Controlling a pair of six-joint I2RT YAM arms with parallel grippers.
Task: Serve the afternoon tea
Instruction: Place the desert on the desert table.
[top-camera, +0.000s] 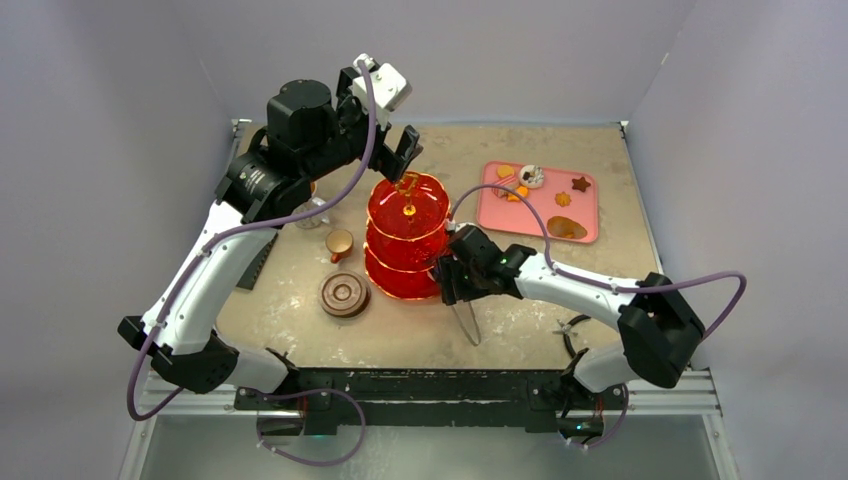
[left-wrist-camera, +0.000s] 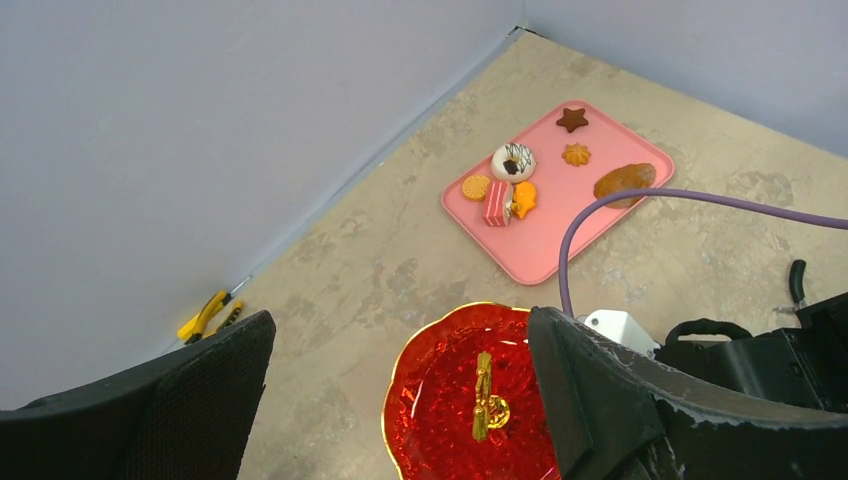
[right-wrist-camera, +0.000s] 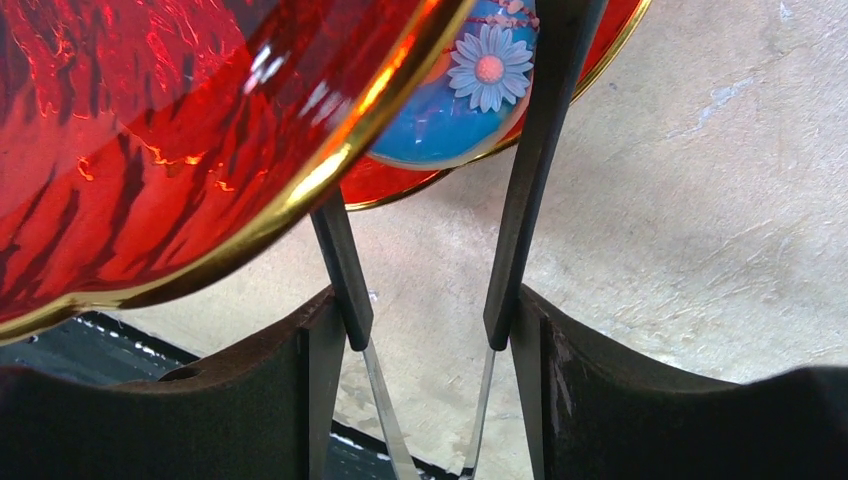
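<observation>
While the left gripper (top-camera: 405, 152) hangs over the stand (top-camera: 400, 270), its jaws are spread wide and hold nothing. The gold handle (left-wrist-camera: 485, 395) on the top tier shows between them in the wrist view. The stand sits mid-table, three red tiers stacked.

The right gripper (top-camera: 447, 282) is low at the stand's near right side, opening around the tongs (right-wrist-camera: 520, 200), whose black arms run up under a tier's gold rim. One arm crosses a blue pastry (right-wrist-camera: 450, 130) topped with a daisy, lying on a lower tier. The other arm disappears behind the tier above, so I cannot tell whether the tongs actually pinch it.

Left of the stand are a brown cup (top-camera: 339, 243) and, nearer, a saucer (top-camera: 344, 295), apart from each other. Far right, the pink tray (left-wrist-camera: 525, 240) carries the other pastries (left-wrist-camera: 510, 165).
</observation>
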